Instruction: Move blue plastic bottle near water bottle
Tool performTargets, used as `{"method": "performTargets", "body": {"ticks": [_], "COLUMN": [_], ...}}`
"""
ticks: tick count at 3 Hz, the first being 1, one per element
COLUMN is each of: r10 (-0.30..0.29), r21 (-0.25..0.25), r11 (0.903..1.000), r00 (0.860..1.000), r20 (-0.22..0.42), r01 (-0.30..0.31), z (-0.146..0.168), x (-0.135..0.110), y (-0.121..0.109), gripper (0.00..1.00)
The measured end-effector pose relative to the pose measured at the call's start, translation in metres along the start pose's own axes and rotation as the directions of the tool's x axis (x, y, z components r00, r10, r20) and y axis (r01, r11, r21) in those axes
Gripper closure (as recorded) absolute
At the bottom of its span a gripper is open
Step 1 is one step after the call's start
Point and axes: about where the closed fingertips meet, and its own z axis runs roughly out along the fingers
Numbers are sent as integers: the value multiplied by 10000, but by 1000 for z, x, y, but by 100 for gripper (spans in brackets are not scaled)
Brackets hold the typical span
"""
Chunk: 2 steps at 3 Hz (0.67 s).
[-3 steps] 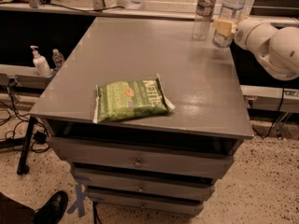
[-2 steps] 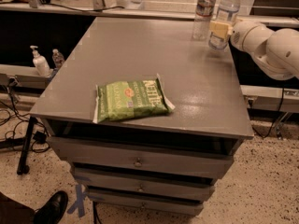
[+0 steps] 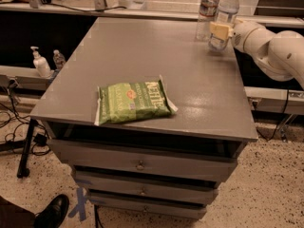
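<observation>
1. The blue plastic bottle (image 3: 228,8) is at the far right corner of the bench (image 3: 142,51), roughly upright, its white cap at the top edge of the view and its wide pale label facing the camera.
2. The gripper (image 3: 219,32) is at the bottle's lower half, coming in from the right. One pale pad lies across the front of the bottle, and the jaws look clamped on it. Whether the bottle's base touches the bench cannot be told.
3. The water bottle (image 3: 207,9), slim with a dark label band, stands upright just to the left of the blue plastic bottle. The two are very close, nearly touching.
4. The white arm (image 3: 278,51) runs from the gripper to the right, past the bench's edge.
5. A green bag of chips (image 3: 133,102) lies flat near the front of the bench, well apart from both bottles.
6. Under the benchtop are stacked drawers (image 3: 140,165) with small round knobs.
7. Left of the bench, on a lower ledge, stands a white pump bottle (image 3: 40,63).
8. A dark shoe (image 3: 52,213) shows on the speckled floor at the bottom left.
</observation>
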Motion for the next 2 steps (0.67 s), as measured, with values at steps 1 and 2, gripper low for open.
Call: {"method": "performTargets", "body": {"ticks": [1,2], "r10": [-163,-312], "r21": [-219,-466], "r11": [9996,9984], "r00": [9999,9995], "r20": [-18,-76], "r01": [163,308], "z": [-1,-1], "x": [4,7], "y": [0,3], "gripper": [85,64]}}
